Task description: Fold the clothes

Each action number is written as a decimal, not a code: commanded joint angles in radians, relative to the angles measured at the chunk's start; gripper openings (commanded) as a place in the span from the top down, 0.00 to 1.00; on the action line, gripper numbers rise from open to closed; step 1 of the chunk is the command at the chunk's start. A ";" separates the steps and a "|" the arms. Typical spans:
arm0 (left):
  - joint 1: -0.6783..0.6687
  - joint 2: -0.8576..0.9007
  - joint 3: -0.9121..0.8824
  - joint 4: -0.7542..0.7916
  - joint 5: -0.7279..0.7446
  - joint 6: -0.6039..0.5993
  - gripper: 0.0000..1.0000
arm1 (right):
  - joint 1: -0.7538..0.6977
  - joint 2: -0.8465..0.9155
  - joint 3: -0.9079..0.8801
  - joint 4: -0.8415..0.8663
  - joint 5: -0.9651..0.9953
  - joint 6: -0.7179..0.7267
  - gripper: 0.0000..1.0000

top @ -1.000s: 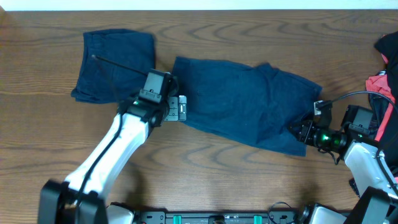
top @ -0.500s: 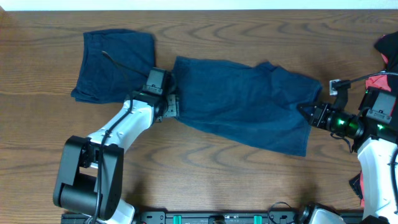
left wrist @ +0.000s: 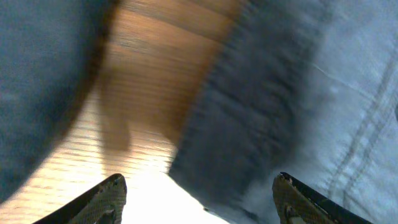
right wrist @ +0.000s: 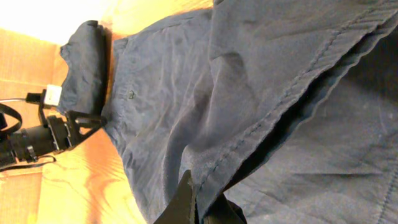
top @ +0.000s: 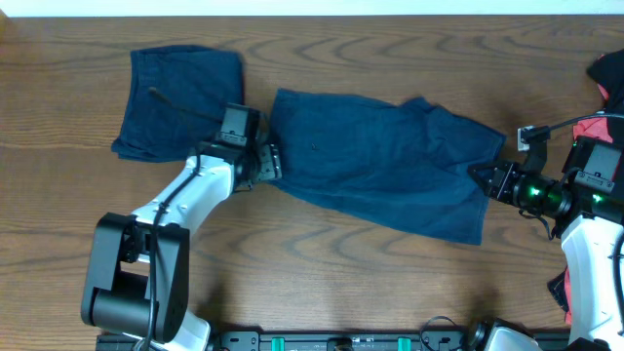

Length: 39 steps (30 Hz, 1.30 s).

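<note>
Overhead: the shorts [top: 380, 166] are lying spread on the desk [top: 322, 283], the left gripper [top: 276, 162] sitting at their left edge and the right gripper [top: 485, 181] at their right edge. Left wrist: the fingers [left wrist: 109, 196] are standing apart, the shorts' dark edge lying between them. Right wrist: the jaws are pressing together, clamping a raised fold of the shorts' hem.

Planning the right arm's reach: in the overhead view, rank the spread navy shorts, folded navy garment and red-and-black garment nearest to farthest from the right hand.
1. Spread navy shorts, centre: their right edge is in the right hand.
2. Red-and-black garment, right edge.
3. Folded navy garment, far left.
</note>
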 commanded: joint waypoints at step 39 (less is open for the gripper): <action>0.060 -0.165 -0.012 -0.080 0.170 -0.134 0.94 | -0.001 -0.127 0.094 -0.062 0.025 0.006 0.99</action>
